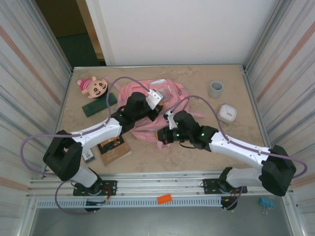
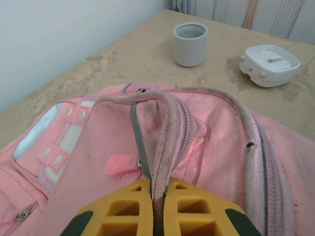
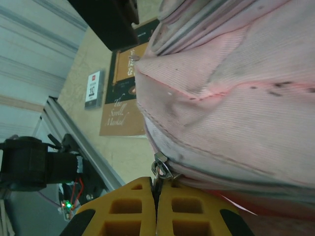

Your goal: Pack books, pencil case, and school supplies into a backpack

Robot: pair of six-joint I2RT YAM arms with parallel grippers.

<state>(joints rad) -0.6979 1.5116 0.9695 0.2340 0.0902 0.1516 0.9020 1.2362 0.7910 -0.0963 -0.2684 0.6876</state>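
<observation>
One pink backpack, lying mid-way across the desk. Its zipped fabric edge is clenched in the left pincer; its metal zip pull is clenched in the right pincer. One brown book, flat, near-left of the backpack. One black-and-white card, just left of the book. One green pencil case, far-left, beside a doll.

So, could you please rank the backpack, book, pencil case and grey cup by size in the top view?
1. backpack
2. book
3. pencil case, close to the book
4. grey cup
</observation>
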